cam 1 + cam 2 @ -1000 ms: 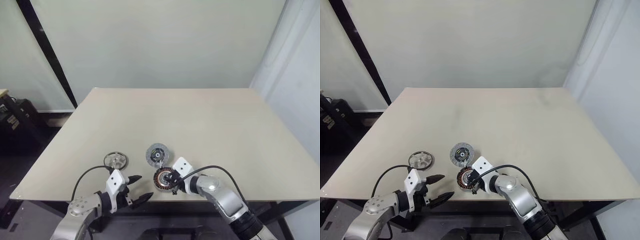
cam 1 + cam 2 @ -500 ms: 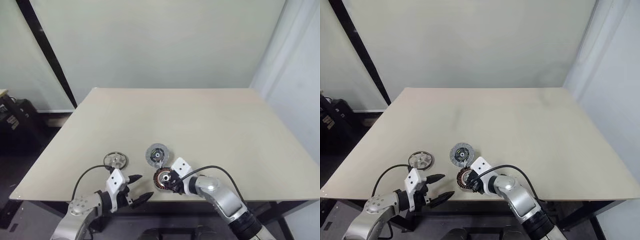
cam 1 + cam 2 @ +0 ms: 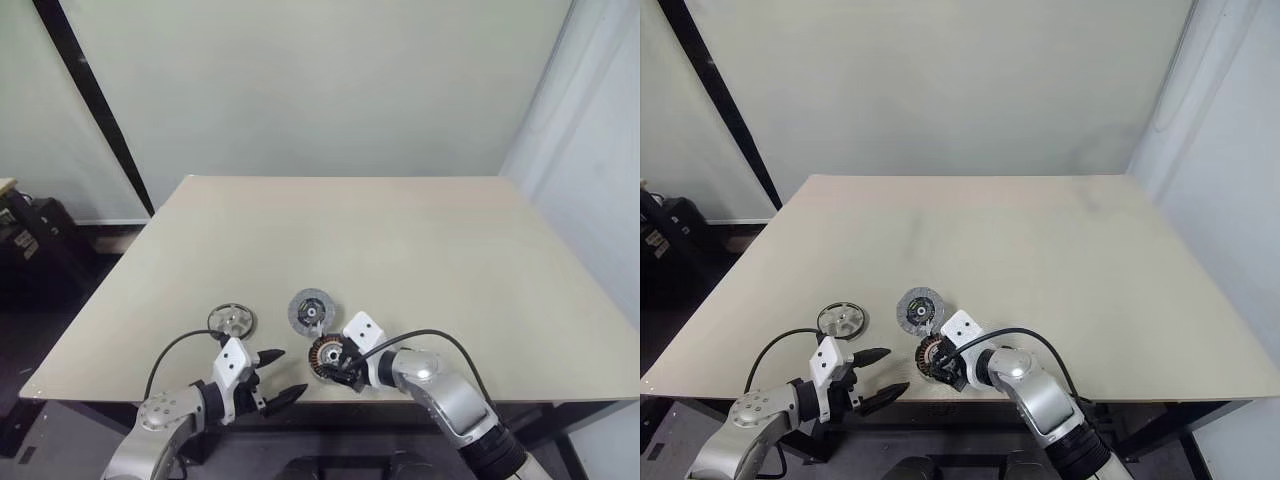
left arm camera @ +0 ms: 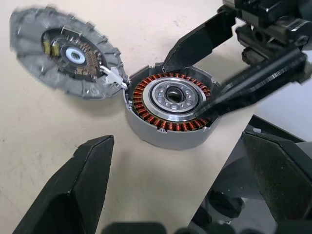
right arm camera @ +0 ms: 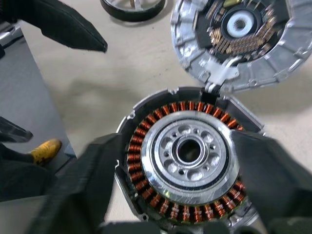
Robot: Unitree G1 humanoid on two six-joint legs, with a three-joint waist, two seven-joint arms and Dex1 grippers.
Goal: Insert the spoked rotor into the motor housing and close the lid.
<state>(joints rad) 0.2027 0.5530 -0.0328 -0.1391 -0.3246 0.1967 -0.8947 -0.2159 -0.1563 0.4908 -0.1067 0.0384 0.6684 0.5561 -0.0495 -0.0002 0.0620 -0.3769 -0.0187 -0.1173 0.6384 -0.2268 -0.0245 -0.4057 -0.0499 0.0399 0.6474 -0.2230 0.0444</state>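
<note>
Three motor parts lie near the front edge of the table, low and centre-left in my head views.

My right gripper straddles the motor housing, fingers spread to either side of its rim; I cannot tell whether they touch it. The copper windings ring a silvery centre. The lid lies flat, inner face up, just beside the housing toward the upper left and touching its rim at a small tab. The spoked rotor rests apart at lower left of the frame. My left gripper hangs over the table edge below the rotor, fingers wide apart and holding nothing.
</note>
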